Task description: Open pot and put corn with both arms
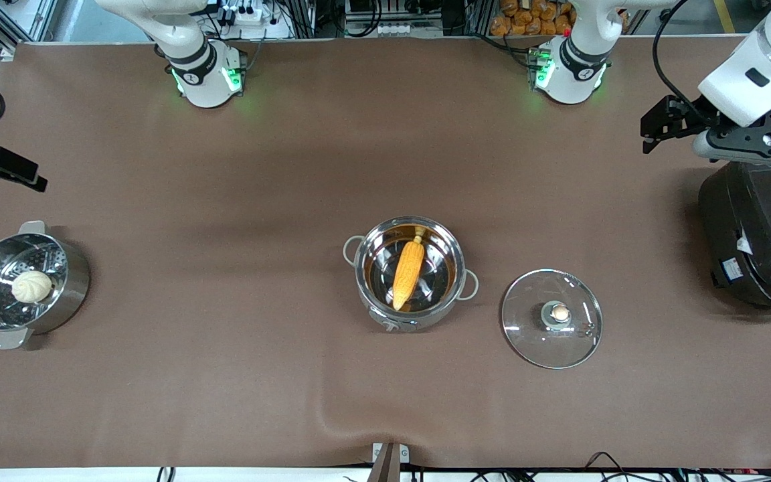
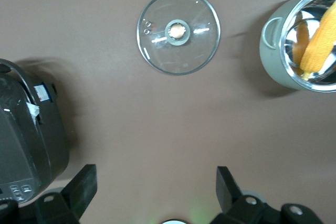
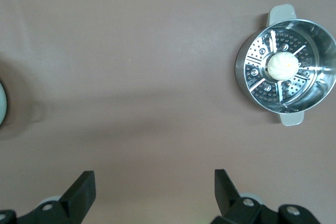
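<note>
You can treat the job as done, judging by how things lie: the pot (image 1: 410, 273) stands uncovered in the middle of the worktop (image 1: 225, 375), with the corn (image 1: 409, 273) lying inside it, stalk end pointing toward the robots' bases. The lid (image 1: 551, 318) lies flat on the worktop just beside the pot, toward the left arm's end, knob up. Nothing of the task looks left to do.

Your left pincer (image 2: 155, 190) hangs wide and empty, raised beside the black cooker (image 1: 757, 241), with the lid and pot well apart from it. Your right pincer (image 3: 153, 192) is also spread wide, holding nothing, up above the right arm's end, well clear of the steamer pot (image 1: 24, 284).

Counted: one pot, one lid, one corn cob, one steamer pot holding one white bun (image 1: 31, 286), one cooker, two arms, the right one still moving.
</note>
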